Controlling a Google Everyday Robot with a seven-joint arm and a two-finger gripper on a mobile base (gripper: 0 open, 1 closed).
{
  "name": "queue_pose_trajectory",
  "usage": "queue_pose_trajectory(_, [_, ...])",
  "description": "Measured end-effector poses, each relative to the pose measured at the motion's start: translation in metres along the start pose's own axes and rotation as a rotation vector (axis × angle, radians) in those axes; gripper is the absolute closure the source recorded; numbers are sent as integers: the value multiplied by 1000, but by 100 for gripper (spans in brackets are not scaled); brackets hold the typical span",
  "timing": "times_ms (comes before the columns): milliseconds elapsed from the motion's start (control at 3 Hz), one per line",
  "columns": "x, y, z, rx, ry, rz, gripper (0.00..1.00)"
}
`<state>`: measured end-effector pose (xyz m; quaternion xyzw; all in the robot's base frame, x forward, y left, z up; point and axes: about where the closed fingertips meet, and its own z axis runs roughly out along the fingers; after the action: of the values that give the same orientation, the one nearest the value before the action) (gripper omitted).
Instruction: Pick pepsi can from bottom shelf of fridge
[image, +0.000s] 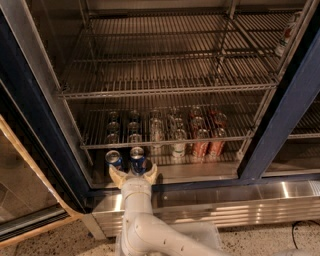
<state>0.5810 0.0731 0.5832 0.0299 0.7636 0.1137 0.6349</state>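
The fridge (272, 120) stands open with its dark blue frame. Two dark-blue cans with silver tops stand side by side at the front left of the bottom shelf (200, 171). My gripper (134, 173) is open at the shelf's front edge. Its cream fingers (151, 173) spread to either side of the right blue can (138, 160), which I take as the pepsi can. The left blue can (114, 159) stands just above the left finger. I cannot tell the two cans' markings apart. The white arm (137, 220) rises from the lower edge of the view.
Silver-white cans (178, 148) and red cans (209, 146) stand in rows to the right, under a wire rack (165, 135). More wire racks (170, 75) are above. A shiny steel kick plate (225, 202) runs below. The open glass door (25, 195) is at the left.
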Motion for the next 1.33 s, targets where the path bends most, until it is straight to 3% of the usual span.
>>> queue_pose_trajectory(333, [0, 0, 0, 0, 0, 0, 15])
queue_pose_trajectory(667, [0, 0, 0, 2, -1, 0, 27])
queue_pose_trajectory(1333, [8, -8, 1, 91, 0, -84, 27])
